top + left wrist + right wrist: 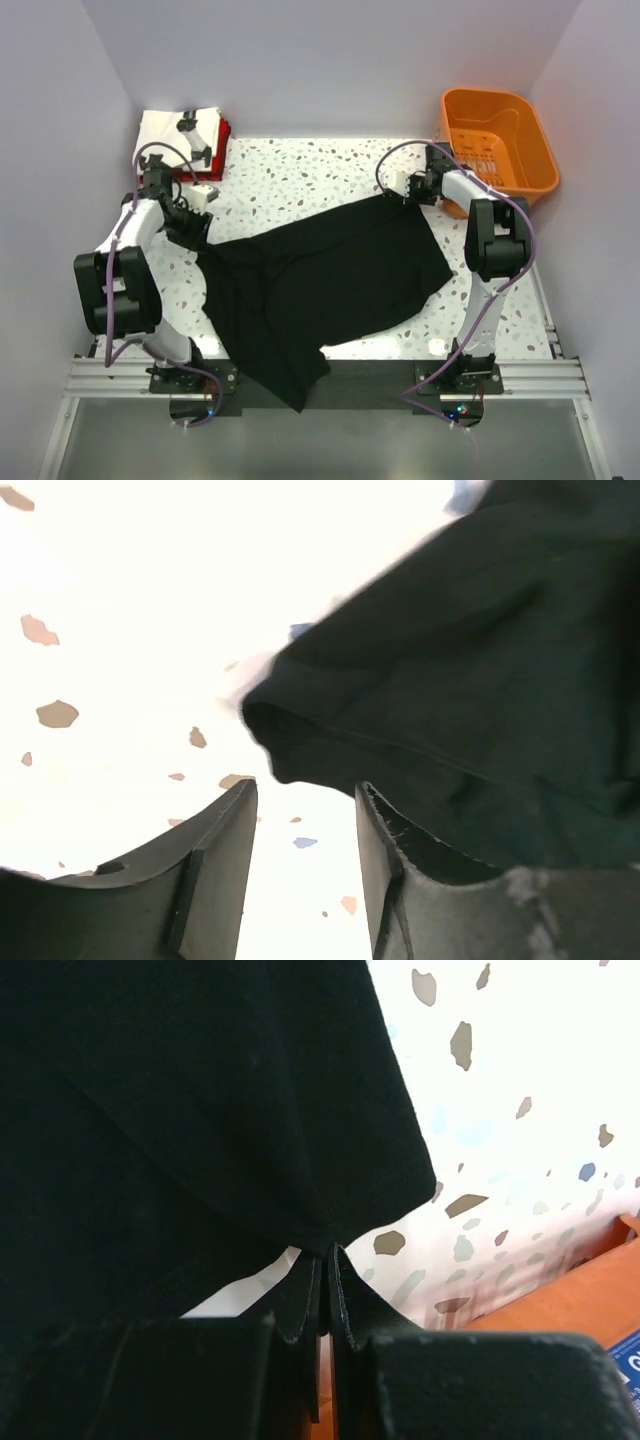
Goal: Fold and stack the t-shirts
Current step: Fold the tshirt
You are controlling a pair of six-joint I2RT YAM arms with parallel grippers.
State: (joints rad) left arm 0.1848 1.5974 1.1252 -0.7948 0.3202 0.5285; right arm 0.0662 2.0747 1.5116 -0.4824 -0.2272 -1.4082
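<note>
Seemed midway through spreading the black t-shirt point(330, 280) flat for folding. Pinched its hem corner between the pressed-together jaws of the right gripper point(325, 1260). Kept the left gripper point(305, 795) spread, with a cloth edge just ahead of its jaws, ungrasped. Called next, probably, for advancing and closing there.

Red t-shirt point(226, 136) mostly under white t-shirt point(165, 125)

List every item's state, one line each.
black t-shirt: unfolded, rumpled, hanging over near edge
white t-shirt: folded, atop red one
red t-shirt: folded, beneath white
orange basket: upright
left gripper: jaws open, empty
right gripper: jaws shut on black t-shirt
</note>
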